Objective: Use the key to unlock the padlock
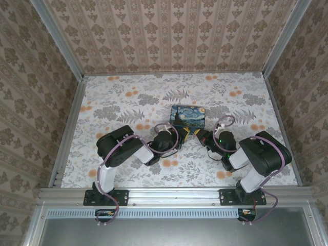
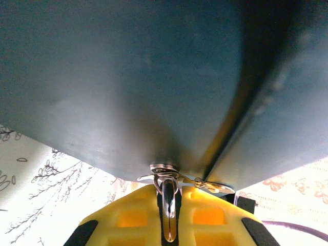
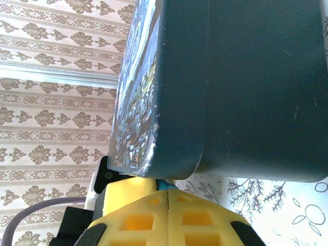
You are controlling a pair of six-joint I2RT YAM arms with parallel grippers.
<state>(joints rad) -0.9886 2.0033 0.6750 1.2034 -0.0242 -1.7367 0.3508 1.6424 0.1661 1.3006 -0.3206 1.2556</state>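
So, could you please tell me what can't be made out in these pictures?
- Top view: the padlock is hidden where the left pincer and right pincer meet at the painted box.
- Left wrist: metal piece in the pincer, key or not unclear; blurred.
- Right wrist: blue sliver above the shut pincer, mostly hidden by the box.

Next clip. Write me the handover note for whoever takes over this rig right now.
Left gripper: shut on a slim metal piece, apparently the key, its tip at the metal latch of the painted box.
Right gripper: shut at the box's near edge; a blue sliver at its tips may be the padlock.
Done: both grippers at the box.
Left: unlocking, not visibly done.
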